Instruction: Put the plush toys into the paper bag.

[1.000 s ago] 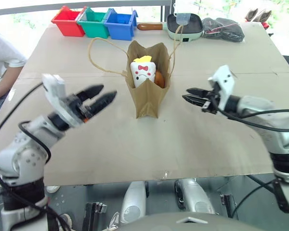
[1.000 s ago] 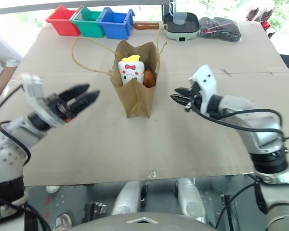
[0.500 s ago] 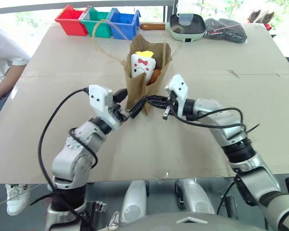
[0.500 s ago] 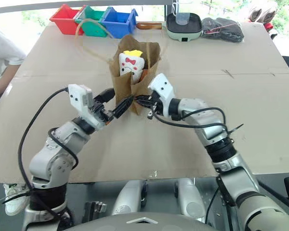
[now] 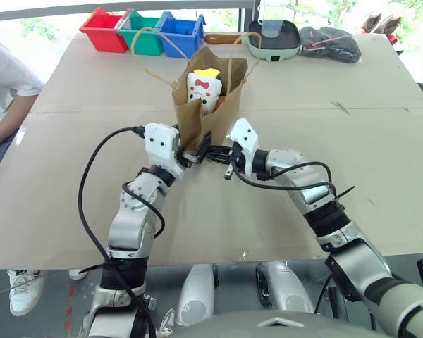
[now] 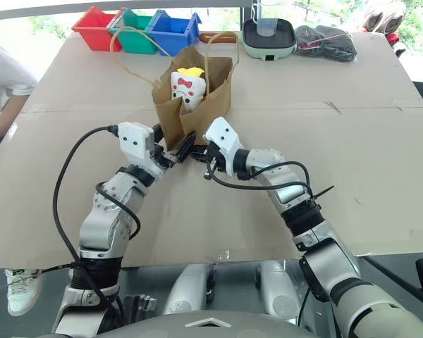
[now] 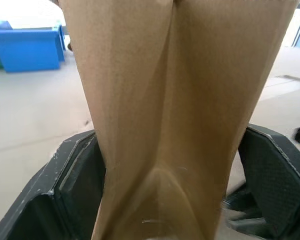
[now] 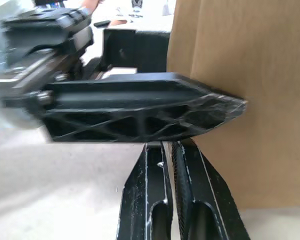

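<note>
The paper bag (image 5: 206,105) stands upright on the tabletop (image 5: 324,211), in front of the red, green and blue bins (image 5: 142,31). The white plush toy (image 5: 204,88) with its red bow pokes out of the top, and an orange-brown bit of the other toy shows beside it. My left jaws (image 5: 195,151) are spread wide around the bag's lower end, one finger (image 7: 72,182) on each side of the paper. My right jaws (image 5: 216,151) are pressed fully together, empty, their tips just beside the bag's base.
</note>
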{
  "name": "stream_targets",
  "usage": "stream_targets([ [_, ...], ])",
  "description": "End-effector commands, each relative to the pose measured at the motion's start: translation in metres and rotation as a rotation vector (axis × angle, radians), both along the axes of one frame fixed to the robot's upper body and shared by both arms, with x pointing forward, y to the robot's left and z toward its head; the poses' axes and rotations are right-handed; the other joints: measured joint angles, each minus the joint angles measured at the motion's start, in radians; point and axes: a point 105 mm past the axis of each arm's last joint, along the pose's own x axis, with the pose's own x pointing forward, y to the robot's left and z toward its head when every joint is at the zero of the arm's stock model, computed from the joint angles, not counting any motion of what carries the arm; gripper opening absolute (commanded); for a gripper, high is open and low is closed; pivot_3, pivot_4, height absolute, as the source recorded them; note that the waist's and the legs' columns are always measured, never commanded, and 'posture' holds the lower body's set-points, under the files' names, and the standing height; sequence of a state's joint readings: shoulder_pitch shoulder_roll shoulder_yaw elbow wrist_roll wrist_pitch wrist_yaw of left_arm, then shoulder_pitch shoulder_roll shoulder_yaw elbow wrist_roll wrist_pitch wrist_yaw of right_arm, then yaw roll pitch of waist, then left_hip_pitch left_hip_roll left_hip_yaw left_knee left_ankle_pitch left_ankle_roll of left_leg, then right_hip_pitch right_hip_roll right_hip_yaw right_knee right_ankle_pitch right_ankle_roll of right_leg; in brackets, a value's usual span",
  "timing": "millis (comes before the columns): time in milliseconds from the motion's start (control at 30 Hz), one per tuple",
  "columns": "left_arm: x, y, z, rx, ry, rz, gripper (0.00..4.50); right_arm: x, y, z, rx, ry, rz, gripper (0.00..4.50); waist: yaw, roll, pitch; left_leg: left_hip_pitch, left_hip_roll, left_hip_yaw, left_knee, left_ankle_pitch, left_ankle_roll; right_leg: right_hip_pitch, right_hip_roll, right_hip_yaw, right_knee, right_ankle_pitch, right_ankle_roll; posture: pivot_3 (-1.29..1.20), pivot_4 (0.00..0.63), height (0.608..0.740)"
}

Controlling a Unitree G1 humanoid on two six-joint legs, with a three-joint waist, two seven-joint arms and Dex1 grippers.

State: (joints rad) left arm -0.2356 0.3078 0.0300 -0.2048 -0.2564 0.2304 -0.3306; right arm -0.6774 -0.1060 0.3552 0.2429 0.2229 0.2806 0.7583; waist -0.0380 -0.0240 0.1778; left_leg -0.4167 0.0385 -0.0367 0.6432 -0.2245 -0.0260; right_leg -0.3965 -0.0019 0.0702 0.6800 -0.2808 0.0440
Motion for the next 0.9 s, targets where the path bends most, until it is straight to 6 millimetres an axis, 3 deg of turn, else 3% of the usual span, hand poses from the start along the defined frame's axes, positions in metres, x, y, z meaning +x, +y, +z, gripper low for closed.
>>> stream_targets([
  [33, 0.0, -0.006, 0.01, -0.02, -0.071, -0.027, 2.82, -0.007, 0.004, 0.012, 0.032, -0.06, 0.026, 0.0, 0.0, 0.0, 0.0, 0.0, 0.0, 0.0, 0.0, 0.0, 0.0, 0.0, 0.0, 0.0, 0.0, 0.0, 0.0, 0.0, 0.15, 0.74],
  [167, -0.004, -0.007, 0.009, -0.049, -0.086, -0.07, 1.09, -0.017, -0.003, 0.014, 0.019, -0.117, 0.02, 0.0, 0.001, 0.0, 0.0, 0.0, 0.0, 0.0, 0.0, 0.0, 0.0, 0.0, 0.0, 0.0, 0.0, 0.0, 0.0, 0.0, 0.15, 0.74],
  [267, -0.006, 0.0, 0.016, -0.069, -0.115, -0.134, 0.01, -0.033, -0.02, 0.021, 0.023, -0.13, 0.069, 0.0, 0.003, 0.0, 0.0, 0.0, 0.0, 0.0, 0.0, 0.0, 0.0, 0.0, 0.0, 0.0, 0.0, 0.0, 0.0, 0.0, 0.15, 0.74],
  [300, -0.007, 0.004, 0.02, -0.061, -0.133, -0.167, 0.0, -0.04, -0.028, 0.025, 0.031, -0.127, 0.077, 0.56, 0.003, 0.0, 0.0, 0.0, 0.0, 0.0, 0.0, 0.0, 0.0, 0.0, 0.0, 0.0, 0.0, 0.0, 0.0, 0.0, 0.15, 0.74],
  [367, -0.009, 0.008, 0.031, -0.019, -0.161, -0.32, 0.0, -0.053, -0.053, 0.038, 0.052, -0.123, 0.068, 1.23, 0.008, 0.0, 0.0, 0.0, 0.0, -0.001, 0.0, 0.0, 0.0, 0.0, 0.0, -0.001, 0.0, 0.0, 0.0, 0.0, 0.15, 0.74],
  [500, -0.02, 0.008, 0.042, 0.138, -0.169, -0.672, 0.0, -0.081, -0.096, 0.054, 0.059, -0.094, 0.03, 3.32, 0.006, 0.0, 0.0, -0.001, 0.0, -0.001, 0.001, 0.0, 0.0, 0.0, 0.0, -0.002, -0.001, 0.0, 0.0, 0.0, 0.15, 0.74],
  [567, -0.013, 0.013, 0.044, 0.22, -0.138, -0.793, 0.0, -0.093, -0.116, 0.057, 0.028, -0.087, -0.011, 3.99, 0.019, 0.0, 0.0, -0.001, -0.001, -0.002, 0.001, 0.0, 0.0, 0.001, 0.0, -0.003, -0.001, 0.0, 0.0, 0.0, 0.15, 0.74],
  [733, 0.011, 0.014, 0.032, 0.381, -0.099, -0.879, 0.0, -0.095, -0.142, 0.053, -0.031, -0.082, -0.18, 3.99, 0.014, 0.001, 0.0, 0.0, 0.0, 0.0, 0.001, 0.0, 0.0, 0.001, 0.001, -0.001, -0.001, -0.001, 0.0, 0.0, 0.15, 0.74],
  [900, 0.012, 0.009, 0.016, 0.434, -0.071, -0.981, 0.0, -0.101, -0.142, 0.046, -0.045, -0.071, -0.25, 3.99, 0.001, 0.0, 0.0, -0.001, 0.0, -0.001, 0.001, 0.0, 0.0, 0.001, 0.002, -0.001, -0.001, -0.001, 0.0, 0.0, 0.15, 0.74],
])
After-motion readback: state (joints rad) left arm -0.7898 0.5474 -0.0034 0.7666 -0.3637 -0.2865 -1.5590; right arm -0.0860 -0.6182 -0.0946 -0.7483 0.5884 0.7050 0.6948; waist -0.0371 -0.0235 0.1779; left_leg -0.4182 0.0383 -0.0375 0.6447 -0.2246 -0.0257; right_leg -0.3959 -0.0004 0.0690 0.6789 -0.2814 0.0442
